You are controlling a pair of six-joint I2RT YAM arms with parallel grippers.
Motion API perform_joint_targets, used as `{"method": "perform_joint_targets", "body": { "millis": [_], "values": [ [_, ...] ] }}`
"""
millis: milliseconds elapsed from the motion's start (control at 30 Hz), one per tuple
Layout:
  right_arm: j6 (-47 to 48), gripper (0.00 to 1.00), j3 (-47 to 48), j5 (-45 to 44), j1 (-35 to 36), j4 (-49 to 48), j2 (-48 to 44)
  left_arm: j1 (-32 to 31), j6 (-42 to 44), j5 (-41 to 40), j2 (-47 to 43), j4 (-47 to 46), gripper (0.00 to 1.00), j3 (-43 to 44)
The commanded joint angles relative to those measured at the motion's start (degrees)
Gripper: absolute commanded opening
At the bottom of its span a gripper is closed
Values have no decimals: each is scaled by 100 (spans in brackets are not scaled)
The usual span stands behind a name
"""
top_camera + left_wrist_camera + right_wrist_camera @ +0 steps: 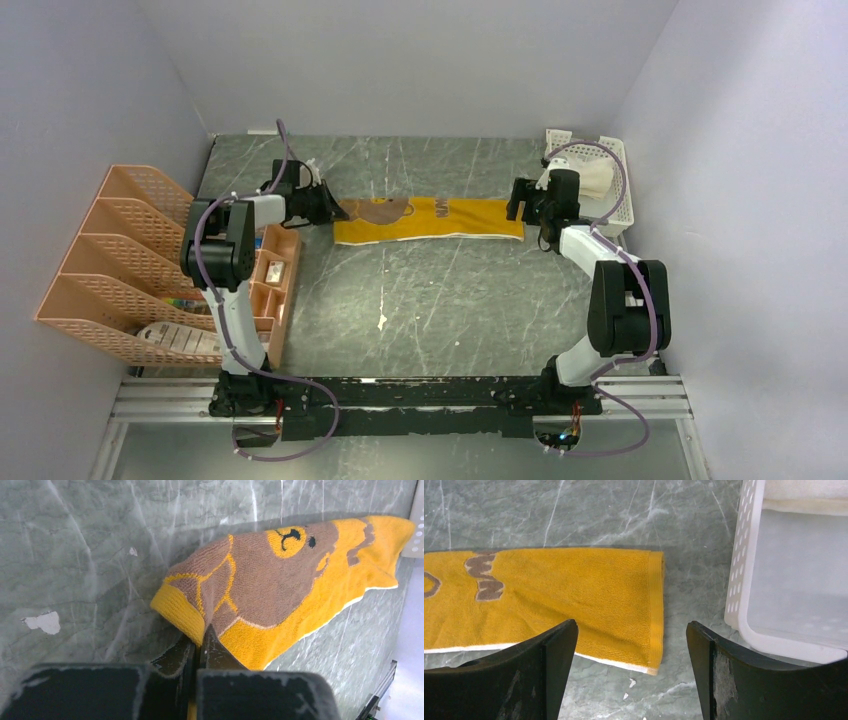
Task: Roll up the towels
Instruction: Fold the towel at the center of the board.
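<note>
The yellow-and-brown towel (430, 220) lies stretched out in a long strip across the far half of the tabletop (440, 310), and its left end is still down at the surface. The left tool (200, 640) is pressed together on that hem, pinching it so the cloth tents up just past the tips. It looks like the start of a roll, with the edge gripped so it can be turned over toward the right.

At the other end, the right tool (631, 630) hangs over the towel's right hem with its jaws spread and nothing between them. It is holding still above that end, clear of the cloth.

The cream towel (598, 182) sits in the white basket (626, 200) just beside that right end, out of play for now. An orange rack (110, 260) stands well apart on the left.

The tabletop is dark green marble-patterned, flat and slick-looking, with a few pale chips. Plain grey walls (420, 60) box in three sides.
</note>
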State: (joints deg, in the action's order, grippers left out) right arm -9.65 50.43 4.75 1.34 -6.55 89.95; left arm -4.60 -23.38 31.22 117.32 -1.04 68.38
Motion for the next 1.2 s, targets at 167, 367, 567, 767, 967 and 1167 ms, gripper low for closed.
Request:
{"method": "perform_joint_targets", "body": {
  "millis": [167,367,567,767,967,1167],
  "values": [
    [42,80,43,161,-29,-95,44,114,692,-1018,-340,2138,7,1116],
    [12,80,95,392,-20,-66,135,350,1359,-1919,-143,3480,7,2389],
    [34,80,151,466,10,40,147,460,1817,-2873,-114,3949,7,3114],
    [43,79,311,622,62,184,279,37,2010,-4036,311,4963,7,4505],
    [55,79,379,670,119,268,358,-893,1988,-4619,870,5501,7,5680],
    [52,79,388,716,151,316,375,-1723,1841,-5081,1652,5843,7,6688]
  ]
}}
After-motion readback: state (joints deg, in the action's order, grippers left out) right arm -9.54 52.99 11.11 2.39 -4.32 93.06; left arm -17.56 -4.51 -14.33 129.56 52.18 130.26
